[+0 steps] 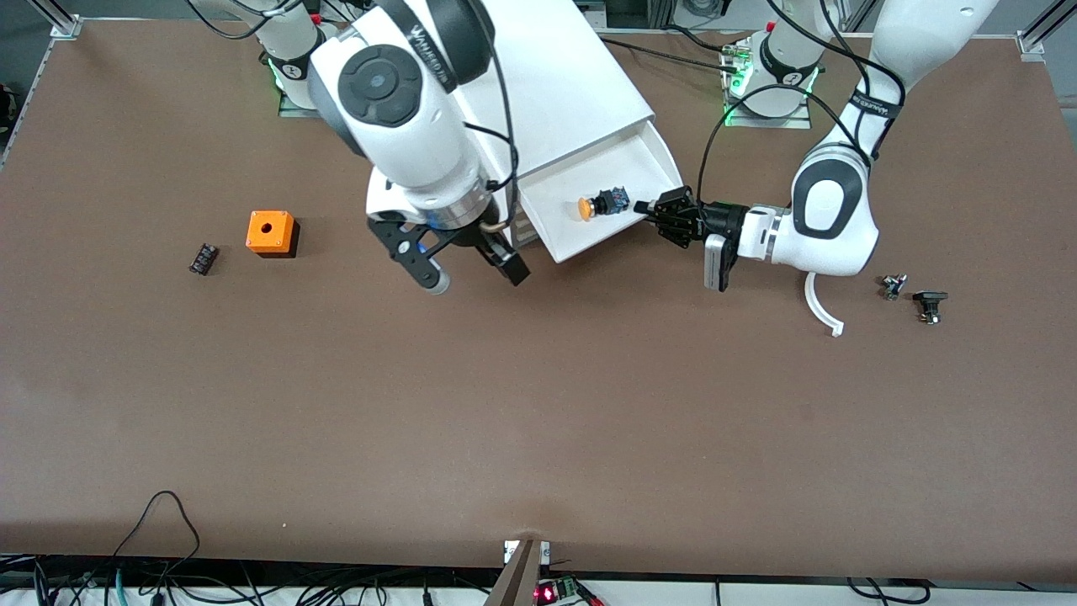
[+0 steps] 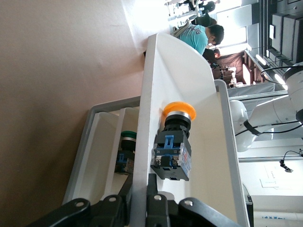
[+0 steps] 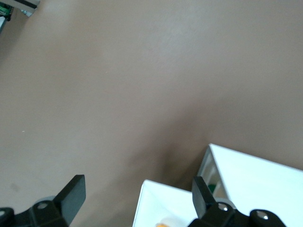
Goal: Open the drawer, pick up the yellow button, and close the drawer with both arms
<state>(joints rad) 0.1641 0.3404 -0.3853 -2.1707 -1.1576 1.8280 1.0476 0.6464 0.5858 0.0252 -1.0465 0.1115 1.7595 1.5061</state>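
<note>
Two arms are at work around the white cabinet [image 1: 555, 93]; its top drawer [image 1: 631, 164] stands pulled out toward the front camera, so the opening step looks done. The left gripper [image 1: 665, 215] is at the drawer's front corner toward the left arm's end of the table; in the left wrist view its fingers [image 2: 124, 201] are closed narrow on the thin white drawer wall, one on each side, holding it. The button [image 1: 599, 204] lies on its side on the drawer floor, orange cap pointing toward the right arm's end, black body toward the left gripper, near it but not touching.

The right gripper [image 1: 467, 269] hovers over the table just beside the drawer's front edge, fingers spread wide and holding nothing; in its wrist view only a corner of the drawer and a bit of orange show.

I judge the step in hand is taking the button; the next move calls for the right gripper to come over the drawer, go down between the walls, and close on the black body, while the left one opens and lets go of the drawer wall.
</note>
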